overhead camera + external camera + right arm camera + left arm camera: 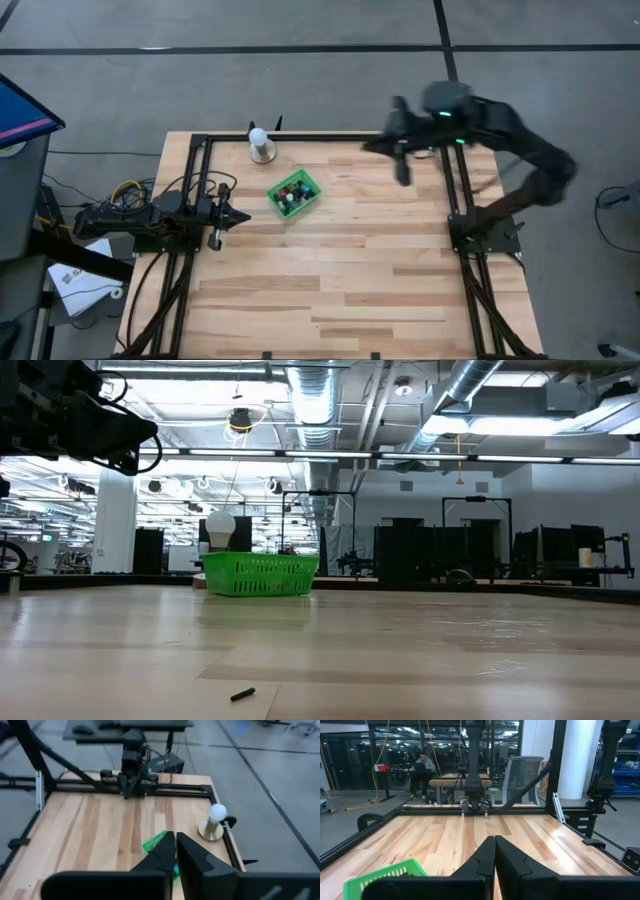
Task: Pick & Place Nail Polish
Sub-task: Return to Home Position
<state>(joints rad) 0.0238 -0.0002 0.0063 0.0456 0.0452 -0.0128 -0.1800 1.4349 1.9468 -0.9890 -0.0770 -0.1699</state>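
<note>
Lying together in the green mesh basket, the nail polish bottles are showing as a cluster of dark, pale and pink bits, too small to count. No bottle is showing loose on the desk, so I am judging the sorting as done. The basket is sitting left of centre on the desk, near the white ball on a round base, which is standing apart from it by the far edge. Both arms are facing the basket, which is likely why it is serving as the drop point.

Left end effector: clenched, fingers pressing together on nothing. It is parked low at the left edge of the desk and pointing across past the basket. Waiting arm.

Right end effector: also clenched and carrying nothing. It is hanging raised over the far right part of the desk, well apart from the basket. With nothing to carry, it is reading as bound for its rest pose.

One small dark object is lying on the near desk in the low view; I cannot tell what it is.
</note>
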